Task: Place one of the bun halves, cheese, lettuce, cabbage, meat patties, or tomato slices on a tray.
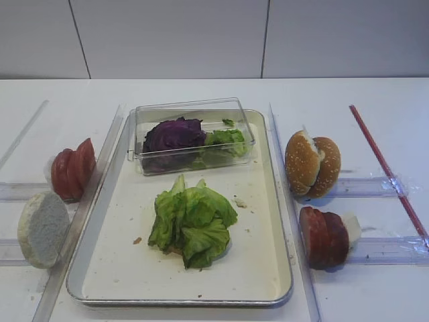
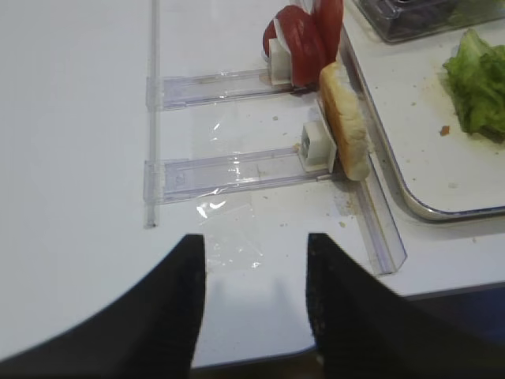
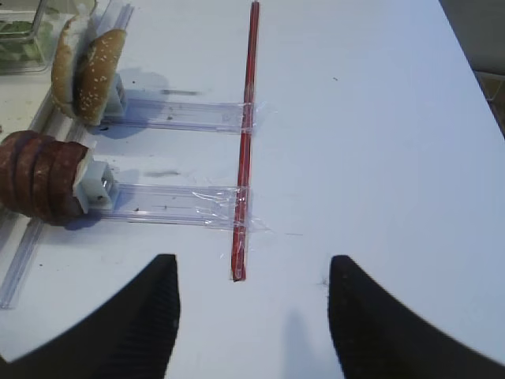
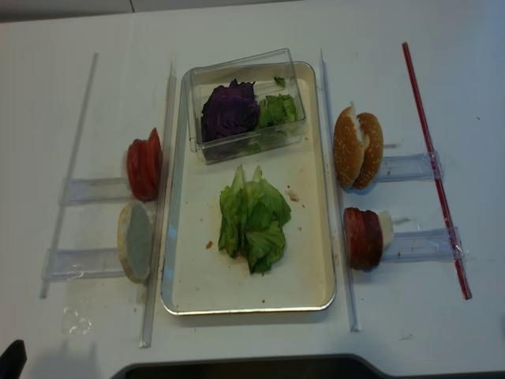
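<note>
Lettuce point(image 1: 192, 221) lies loose on the tray point(image 1: 268, 268), roughly mid-tray, a crinkled heap w/ its long axis running front-to-back along the tray's length, leaf tips pointing toward the clear plastic box point(image 1: 194, 134) at the tray's far end. That box sits on the tray & holds the cabbage point(image 1: 173, 134) on its left side plus a few more green leaves at its right. A few crumbs on the tray near the lettuce. Left of the tray, off it: tomato slices point(image 1: 74, 169) standing on edge in a clear holder, and nearer the front a single bun half point(image 1: 42, 228) on edge, pale cut face showing. Right of the tray: two seeded bun halves point(image 1: 312, 166) upright on edge, back to back, and in front of them the meat patties point(image 1: 323, 236) stacked on edge against a white block. A red strip point(image 1: 385, 168) runs lengthwise further right of the tray. Left gripper point(image 2: 254, 296) hangs well above bare table left of the tray, tilted fwd, jaws apart, nothing between. Right gripper point(image 3: 252, 316) sim. over bare table right of the tray, short of the red strip's near end, jaws spread wide, holding nothing.
</note>
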